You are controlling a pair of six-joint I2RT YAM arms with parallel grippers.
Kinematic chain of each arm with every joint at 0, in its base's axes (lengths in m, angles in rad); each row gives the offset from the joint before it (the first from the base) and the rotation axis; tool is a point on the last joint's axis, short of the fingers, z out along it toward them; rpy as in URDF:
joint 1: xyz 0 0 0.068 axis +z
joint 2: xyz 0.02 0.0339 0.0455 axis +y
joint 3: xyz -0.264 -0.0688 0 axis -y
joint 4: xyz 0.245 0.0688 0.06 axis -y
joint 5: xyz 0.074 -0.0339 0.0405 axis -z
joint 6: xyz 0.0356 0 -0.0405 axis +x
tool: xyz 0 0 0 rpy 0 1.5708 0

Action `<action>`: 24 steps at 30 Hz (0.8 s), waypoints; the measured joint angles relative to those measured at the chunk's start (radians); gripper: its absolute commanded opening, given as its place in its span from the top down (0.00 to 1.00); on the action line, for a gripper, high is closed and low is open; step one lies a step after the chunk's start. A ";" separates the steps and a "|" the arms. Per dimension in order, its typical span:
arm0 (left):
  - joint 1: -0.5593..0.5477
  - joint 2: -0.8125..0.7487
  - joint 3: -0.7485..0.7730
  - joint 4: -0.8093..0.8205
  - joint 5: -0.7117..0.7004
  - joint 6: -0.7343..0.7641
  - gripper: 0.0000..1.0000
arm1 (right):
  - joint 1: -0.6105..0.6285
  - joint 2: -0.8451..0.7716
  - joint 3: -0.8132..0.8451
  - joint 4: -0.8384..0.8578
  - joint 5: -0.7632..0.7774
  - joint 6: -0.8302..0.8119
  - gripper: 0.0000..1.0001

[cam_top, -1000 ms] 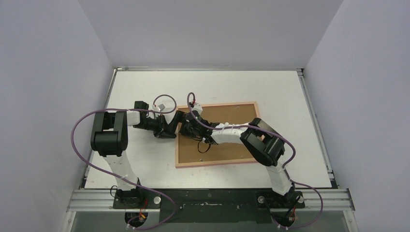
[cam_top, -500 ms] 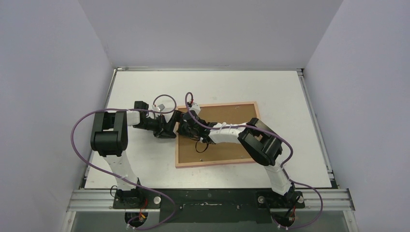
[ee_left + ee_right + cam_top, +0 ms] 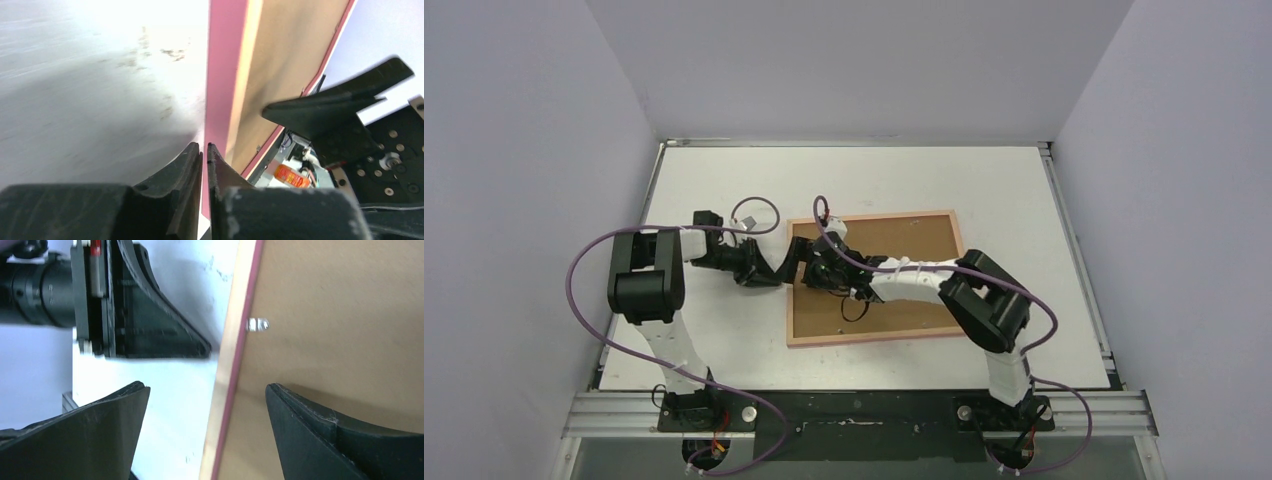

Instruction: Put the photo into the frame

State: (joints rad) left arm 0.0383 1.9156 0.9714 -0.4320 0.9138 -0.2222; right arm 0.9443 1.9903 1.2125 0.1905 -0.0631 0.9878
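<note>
The frame [image 3: 874, 339] lies back side up on the table, with the brown backing board [image 3: 904, 250] set in it. The photo is hidden. My left gripper [image 3: 782, 268] is shut, its tips at the frame's left edge; in the left wrist view the gripper [image 3: 205, 147] points at the pink rim [image 3: 222, 75]. My right gripper [image 3: 812, 265] is open and empty. In the right wrist view it [image 3: 207, 390] straddles the frame's left rim [image 3: 235, 365], one finger over the board [image 3: 340, 315] and one over the table.
A small metal tab [image 3: 257, 324] sits on the board by the rim. The two grippers face each other closely across the frame's left edge. White table [image 3: 724, 180] lies around the frame, with walls on three sides.
My left gripper has drawn back a little to the left. My right arm's elbow has swung right, and its gripper stays over the frame's left edge.
</note>
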 measured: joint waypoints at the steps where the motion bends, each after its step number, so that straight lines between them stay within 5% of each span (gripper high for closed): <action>1: 0.011 0.000 0.000 -0.005 -0.006 0.003 0.83 | 0.000 -0.029 -0.021 -0.016 -0.004 -0.010 0.10; 5: 0.052 -0.001 0.025 -0.046 -0.020 0.022 0.62 | -0.001 -0.203 -0.119 -0.102 -0.005 -0.045 0.10; 8: 0.069 -0.001 0.090 -0.111 -0.023 0.047 0.57 | -0.018 -0.334 -0.165 -0.175 0.008 -0.061 0.10; 11: 0.068 -0.001 0.186 -0.186 -0.040 0.105 0.59 | -0.099 -0.460 -0.201 -0.275 0.041 -0.073 0.10; 17: 0.027 -0.001 0.285 -0.301 -0.134 0.300 0.68 | -0.483 -0.682 -0.230 -0.440 0.183 -0.151 0.10; 24: -0.066 -0.034 0.241 -0.382 -0.302 0.511 0.75 | -0.779 -0.674 -0.229 -0.487 0.195 -0.206 0.10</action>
State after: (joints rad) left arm -0.0273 1.8820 1.2129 -0.8143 0.6117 0.2886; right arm 0.1658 1.3163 0.9833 -0.2966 0.1318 0.7818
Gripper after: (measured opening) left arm 0.256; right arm 0.898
